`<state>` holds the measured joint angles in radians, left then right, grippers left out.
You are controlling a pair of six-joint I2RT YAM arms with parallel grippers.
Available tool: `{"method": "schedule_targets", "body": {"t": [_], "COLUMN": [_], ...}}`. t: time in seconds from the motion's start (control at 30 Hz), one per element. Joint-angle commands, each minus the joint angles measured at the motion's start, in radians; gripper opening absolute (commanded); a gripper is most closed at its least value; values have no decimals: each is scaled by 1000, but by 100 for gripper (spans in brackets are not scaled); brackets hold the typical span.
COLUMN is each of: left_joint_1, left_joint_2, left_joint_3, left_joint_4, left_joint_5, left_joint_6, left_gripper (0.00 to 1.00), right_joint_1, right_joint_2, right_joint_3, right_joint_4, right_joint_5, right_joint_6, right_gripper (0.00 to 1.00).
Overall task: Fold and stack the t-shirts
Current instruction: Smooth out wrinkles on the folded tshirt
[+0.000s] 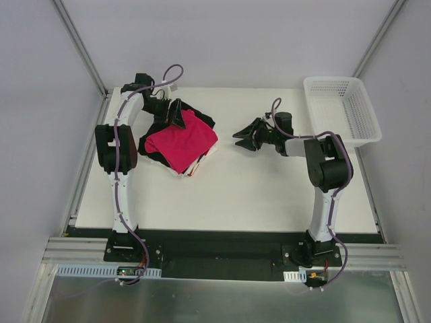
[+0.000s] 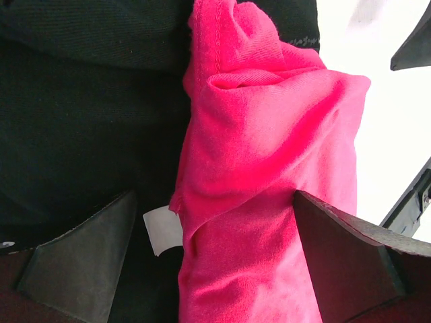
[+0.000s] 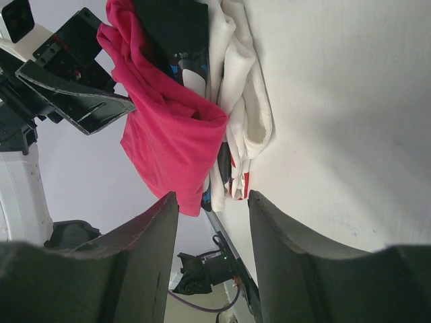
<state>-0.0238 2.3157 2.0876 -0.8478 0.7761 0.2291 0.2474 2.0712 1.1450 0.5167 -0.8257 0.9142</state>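
Shirt pile (image 1: 180, 138) is sitting at left rear of the table (image 1: 256, 195), w/ the left gripper (image 1: 177, 117) hanging right over its back edge, jaws spread wide, blocking approach from behind. Right gripper (image 1: 241, 141) is pointing at the pile from mid-table; bare strip btwn them is lying free. Basket (image 1: 343, 111) is filling the right rear corner. Near half of the table is lying bare, leaving room to pass.

right tool (image 3: 212, 202): fingers apart, empty | pink t-shirt (image 3: 168, 134): draped over t-shirt pile (image 3: 246, 121)
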Motion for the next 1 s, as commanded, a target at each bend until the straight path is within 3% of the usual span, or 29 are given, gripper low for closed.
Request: {"method": "schedule_targets", "body": {"t": [0.0,0.4,0.67,0.97], "left_joint_1": [13,-2,-64,-76], "left_joint_2": [-9,-12,-61,-53], "left_joint_3": [0,-15,-61,-72], "left_joint_4": [-23,-23,-23,-25], "left_joint_5": [20,77,40,26], "left_joint_6": [26,-20,-25,-31], "left_gripper": [99,98,98,94], "right_joint_1": [-10,-7,0,4], "right_joint_2": [-51,-16,9,23], "right_joint_3": [-4,7,4,-10], "right_joint_4": [59,88,123,167], "right_joint_5": [-23,-23,-30,-36], "right_joint_6": [9,34,57,78], "right_gripper": [49,47,45,14]}}
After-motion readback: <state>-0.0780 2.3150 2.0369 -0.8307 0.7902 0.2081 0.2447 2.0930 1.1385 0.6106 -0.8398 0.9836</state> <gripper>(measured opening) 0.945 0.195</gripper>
